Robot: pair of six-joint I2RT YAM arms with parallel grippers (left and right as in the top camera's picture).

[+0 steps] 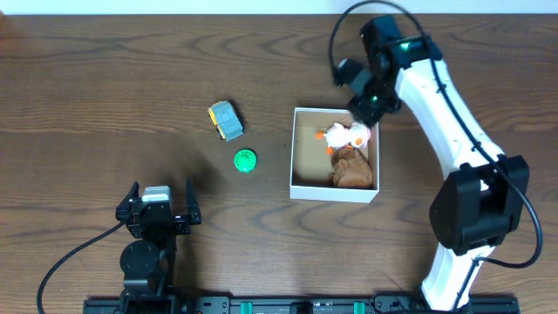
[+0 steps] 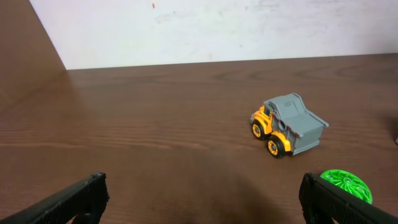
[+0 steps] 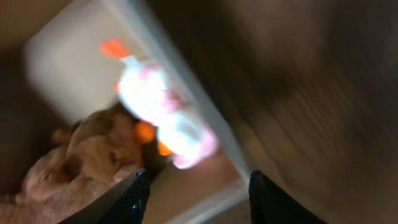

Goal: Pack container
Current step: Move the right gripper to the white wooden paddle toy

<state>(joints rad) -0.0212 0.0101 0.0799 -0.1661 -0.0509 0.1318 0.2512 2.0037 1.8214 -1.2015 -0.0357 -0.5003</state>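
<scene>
The container (image 1: pixel 293 157) is a small white-walled box with a brown inside, right of the table's middle. A white toy with orange parts (image 1: pixel 347 135) lies at its far right corner, and a brown plush toy (image 1: pixel 352 168) lies beside it. My right gripper (image 1: pixel 366 100) hovers just beyond that corner. The right wrist view is blurred: the white toy (image 3: pixel 165 118) rests against the container rim (image 3: pixel 147 34), the plush (image 3: pixel 87 155) lies to the left, and my right gripper (image 3: pixel 199 186) is open with nothing between its jaws. My left gripper (image 1: pixel 159 205) is open and holds nothing.
A grey and yellow toy truck (image 1: pixel 226 120) and a green disc (image 1: pixel 246 160) lie on the brown table left of the container. From the left wrist the truck (image 2: pixel 287 124) stands ahead and the disc (image 2: pixel 346 185) lies by the right fingertip of my left gripper (image 2: pixel 202 193).
</scene>
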